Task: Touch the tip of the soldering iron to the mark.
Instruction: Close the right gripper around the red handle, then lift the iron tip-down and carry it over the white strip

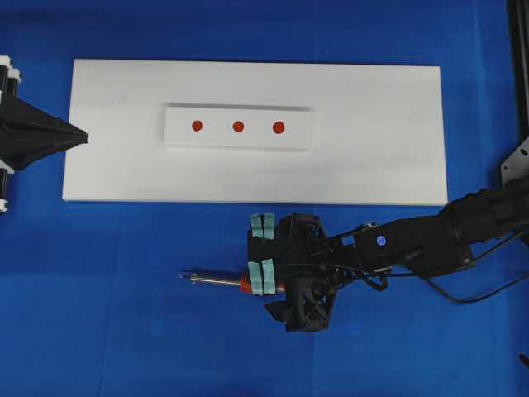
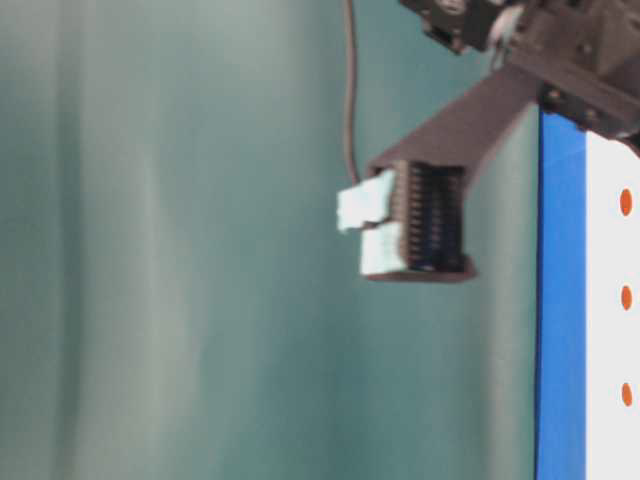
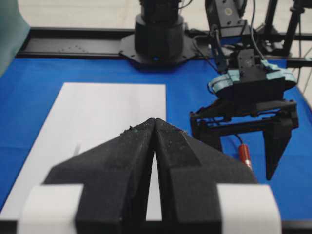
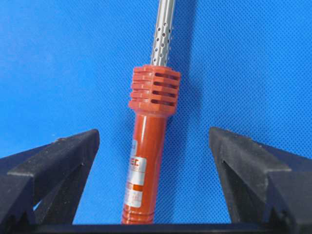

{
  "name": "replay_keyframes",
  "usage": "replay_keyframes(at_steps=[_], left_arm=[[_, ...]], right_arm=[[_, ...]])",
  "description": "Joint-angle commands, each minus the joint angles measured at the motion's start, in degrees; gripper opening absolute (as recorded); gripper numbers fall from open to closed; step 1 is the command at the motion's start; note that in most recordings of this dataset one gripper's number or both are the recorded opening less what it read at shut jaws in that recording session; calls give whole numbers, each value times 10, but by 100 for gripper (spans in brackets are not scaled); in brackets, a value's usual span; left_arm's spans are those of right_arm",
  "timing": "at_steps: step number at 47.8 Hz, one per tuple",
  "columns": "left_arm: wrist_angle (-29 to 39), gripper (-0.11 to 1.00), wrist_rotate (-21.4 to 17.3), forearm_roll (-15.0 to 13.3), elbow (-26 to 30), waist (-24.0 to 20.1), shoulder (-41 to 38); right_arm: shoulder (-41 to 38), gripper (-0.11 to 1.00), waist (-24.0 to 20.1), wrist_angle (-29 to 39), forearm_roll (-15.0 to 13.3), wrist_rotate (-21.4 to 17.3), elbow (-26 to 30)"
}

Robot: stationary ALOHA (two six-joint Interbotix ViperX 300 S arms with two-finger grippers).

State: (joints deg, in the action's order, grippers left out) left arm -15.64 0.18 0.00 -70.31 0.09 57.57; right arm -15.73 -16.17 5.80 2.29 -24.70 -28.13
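Note:
The soldering iron (image 1: 213, 281) lies on the blue cloth in front of the white board, its tip pointing left. Its red-orange handle (image 4: 147, 161) lies between the fingers of my right gripper (image 1: 258, 252), which is open and straddles it without touching. The handle also shows in the left wrist view (image 3: 245, 153). The mark (image 1: 278, 126) is the right-end red dot on the white strip (image 1: 216, 137), far beyond the iron. My left gripper (image 1: 81, 135) is shut and empty at the board's left edge, also seen in its own view (image 3: 155, 125).
The white board (image 1: 372, 157) lies across the far half of the blue cloth. Two more red dots (image 1: 238, 126) sit left of the mark. A black cable (image 1: 463, 295) trails beside the right arm. A black rail (image 1: 519, 74) runs along the right edge.

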Motion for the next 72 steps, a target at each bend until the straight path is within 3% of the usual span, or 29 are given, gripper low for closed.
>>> replay_keyframes(at_steps=[1,10,21,25,32,36,61,72], left_arm=[[-6,0,1,1,6,-2,-3],[-6,0,1,1,6,-5,-3],[-6,0,1,1,5,-7,-2],[-6,0,1,1,5,-7,-3],[-6,0,1,1,5,-7,-3],[-6,0,1,1,5,-7,-2],[-8,0,2,0,6,-7,-2],[-8,0,2,0,6,-7,-1]], right_arm=[[5,86,-1,-10,2,-1,10],[-1,84,-2,-33,2,-1,5],[-1,69,-2,-57,0,-1,-6],[-2,57,0,-76,0,-1,-14],[-2,19,3,-106,0,-1,-32],[-2,6,4,-111,0,-1,-37],[23,6,9,-104,-1,2,-38],[109,6,15,-8,-13,5,-33]])
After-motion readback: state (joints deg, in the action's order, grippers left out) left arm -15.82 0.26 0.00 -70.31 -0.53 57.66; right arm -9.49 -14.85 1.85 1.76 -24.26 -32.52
